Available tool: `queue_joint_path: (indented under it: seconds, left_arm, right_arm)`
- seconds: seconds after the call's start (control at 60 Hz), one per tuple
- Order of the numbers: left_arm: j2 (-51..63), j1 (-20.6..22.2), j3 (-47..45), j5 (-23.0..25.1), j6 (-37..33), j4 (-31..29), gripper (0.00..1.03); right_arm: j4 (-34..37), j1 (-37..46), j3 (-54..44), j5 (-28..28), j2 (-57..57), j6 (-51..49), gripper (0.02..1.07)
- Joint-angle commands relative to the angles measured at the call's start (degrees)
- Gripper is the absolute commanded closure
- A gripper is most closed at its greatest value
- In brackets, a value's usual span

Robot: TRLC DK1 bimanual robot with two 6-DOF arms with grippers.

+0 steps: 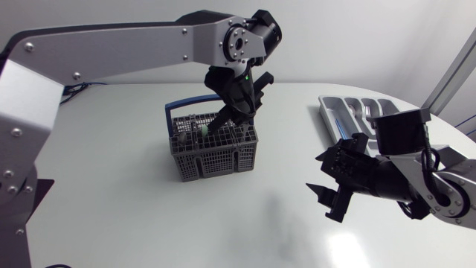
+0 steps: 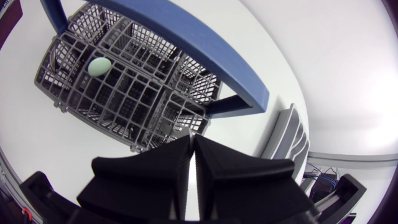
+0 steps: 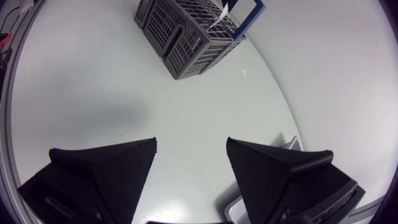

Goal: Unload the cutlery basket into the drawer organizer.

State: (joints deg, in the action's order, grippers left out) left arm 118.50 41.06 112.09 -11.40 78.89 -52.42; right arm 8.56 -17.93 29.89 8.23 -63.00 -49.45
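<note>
The unloading looks partly done at best. The drawer organizer (image 1: 335, 112), at 2 o'clock on the worktop (image 1: 149, 223), already holds some cutlery (a fork (image 1: 370, 112) is the one piece I can make out). The cutlery basket (image 1: 216, 152), just left of the middle, has at least a pale green rounded piece (image 2: 99, 66) in one cell, so there is more to lift out.

The left gripper (image 1: 222, 120) dips into the basket's top, its fingers drawn together to a thin pale slit. Whether a handle is pinched there I cannot tell. The right gripper (image 3: 190, 149) hangs wide open and empty at 4 o'clock, well apart from the basket.

The basket's blue handle (image 2: 205, 56) arches close by the left gripper, so a straight lift seems safest. The bare stretch from basket to organizer gives room, though the right arm sits near that path.
</note>
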Motion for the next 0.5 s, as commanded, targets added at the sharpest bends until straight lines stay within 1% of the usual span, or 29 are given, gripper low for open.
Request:
queue_joint_path:
  seconds: [0.0,0.333,0.483]
  left_arm:
    - [-2.83,0.07,-1.53,-0.03,0.65,-0.31,0.99]
    - [-7.23,-0.01,-3.2,1.12,1.09,-0.57,0.99]
    - [-8.99,0.16,-4.43,1.12,2.67,-0.66,0.99]
  right_arm:
    - [-0.12,-0.61,-1.41,-0.67,-0.01,0.94,0.26]
    - [0.06,-1.58,-1.41,-1.55,0.6,1.55,0.25]
    - [0.14,-2.19,-1.41,-1.99,0.78,1.99,0.26]
